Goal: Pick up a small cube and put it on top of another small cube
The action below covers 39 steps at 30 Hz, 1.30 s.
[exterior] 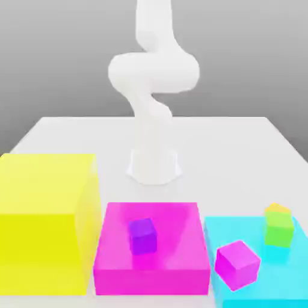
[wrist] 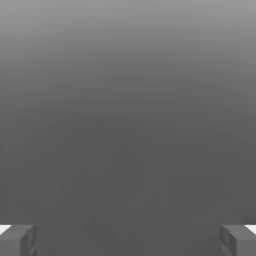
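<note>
A smooth white arm (exterior: pixel 153 72) with rounded joints and grey claw (wrist: pixel 128 241).

from here i see my arm (exterior: pixel 153 72) standing upright on its base (exterior: pixel 154 167) at the far middle of the scene, its links bent and stacked above. in the hand view my pincer (wrist: pixel 128 241) is open, its two fingers (wrist: pixel 17 241) spread well apart.

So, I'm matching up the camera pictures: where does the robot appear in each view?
Exterior view: the white arm rises from the far part of the table, around the middle, to the top edge.
Hand view: its open gripper shows as two fingers near two corners.
Shared landmark: probably the plain grey backdrop, a weak one.
</note>
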{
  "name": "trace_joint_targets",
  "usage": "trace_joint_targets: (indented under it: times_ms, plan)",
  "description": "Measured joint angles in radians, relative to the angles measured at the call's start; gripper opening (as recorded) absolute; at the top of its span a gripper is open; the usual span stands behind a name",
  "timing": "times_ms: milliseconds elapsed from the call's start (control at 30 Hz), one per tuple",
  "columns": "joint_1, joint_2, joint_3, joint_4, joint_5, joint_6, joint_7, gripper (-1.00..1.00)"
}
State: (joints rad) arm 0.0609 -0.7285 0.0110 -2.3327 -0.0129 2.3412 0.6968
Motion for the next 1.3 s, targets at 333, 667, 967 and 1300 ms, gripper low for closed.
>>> trace_joint_targets:
  times_ms: [333,667,967,1300]
  plan:
    - [0.246,0.294,0.039,-0.132,-0.042,0.167,-0.431,0.00]
    - [0.462,0.580,0.100,-0.263,-0.053,0.331,-0.874,0.00]
    - [0.613,0.841,0.195,-0.371,-0.072,0.484,-1.247,0.00]
    - [0.705,1.052,0.085,-0.337,-0.179,0.647,-1.189,-1.00]
